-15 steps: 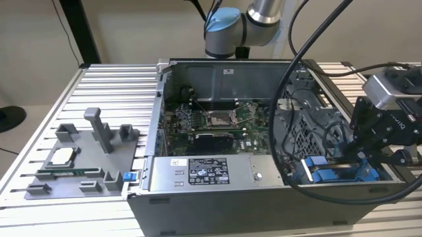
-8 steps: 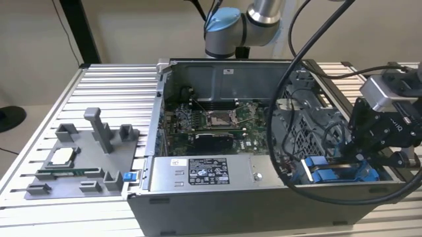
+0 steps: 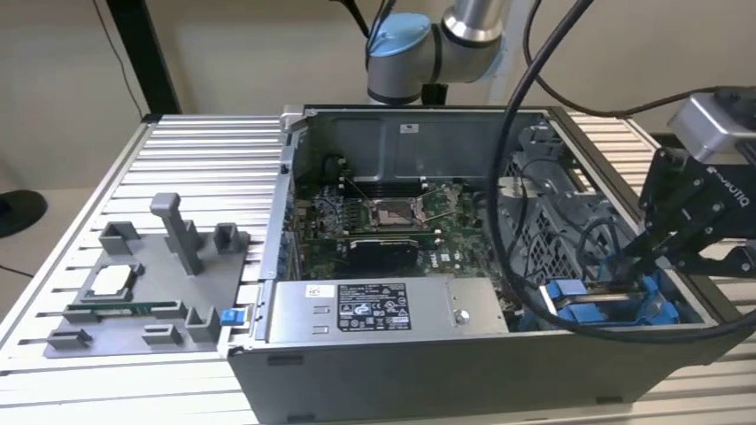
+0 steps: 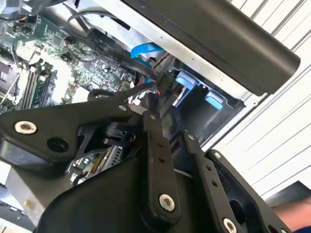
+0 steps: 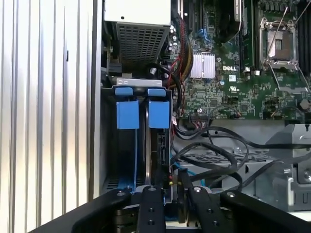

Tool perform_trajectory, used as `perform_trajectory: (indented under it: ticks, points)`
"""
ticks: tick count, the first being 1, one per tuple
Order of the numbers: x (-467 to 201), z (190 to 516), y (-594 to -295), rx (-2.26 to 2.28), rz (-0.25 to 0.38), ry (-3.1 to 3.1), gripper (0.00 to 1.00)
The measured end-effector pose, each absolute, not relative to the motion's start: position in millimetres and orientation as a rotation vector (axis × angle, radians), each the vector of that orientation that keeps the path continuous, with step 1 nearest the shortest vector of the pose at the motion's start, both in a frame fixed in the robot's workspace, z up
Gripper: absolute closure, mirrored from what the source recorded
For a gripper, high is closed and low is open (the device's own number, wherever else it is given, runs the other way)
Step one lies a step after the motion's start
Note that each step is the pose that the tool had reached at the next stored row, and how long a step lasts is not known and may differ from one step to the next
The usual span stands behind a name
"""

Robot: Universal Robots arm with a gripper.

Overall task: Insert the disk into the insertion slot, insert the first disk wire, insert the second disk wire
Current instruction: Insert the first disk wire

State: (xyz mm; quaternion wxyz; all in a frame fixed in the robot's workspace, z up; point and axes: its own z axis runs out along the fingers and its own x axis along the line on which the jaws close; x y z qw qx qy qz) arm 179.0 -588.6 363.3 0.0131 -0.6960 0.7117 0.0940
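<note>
The claw is seen nearest, lowered into the drive bay at one corner of the open computer case. It is pressed together. In the second wrist view a black plug with a red wire is found right at the claw; if it is pinched is not clear. Just beside, black wires are looped over the metal cage.

A little further, the disk stands edge-on in its slot, so mainly its blue frame is shown. A second blue tab is close beside it. The disk is judged to be already seated.

The disk is judged stiff, rather heavy for its size and sensitive to knocks. It is best taken by the plastic frame, not by the flat faces. The wires are judged soft and springy, so the hard plug is the better place to hold.

Left of the bay the grey power box and the green circuit board are seen. Farthest, a grey tray is placed on the ribbed bench.
</note>
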Motion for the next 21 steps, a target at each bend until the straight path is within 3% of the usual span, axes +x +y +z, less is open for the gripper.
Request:
perform_trajectory:
  ticks: [15,16,21]
  points:
    - [212,373,-589,-2.175,0.319,2.232,1.00]
    - [214,372,-589,-2.176,0.324,2.234,0.00]
    - [218,368,-589,-2.185,0.355,2.247,0.00]
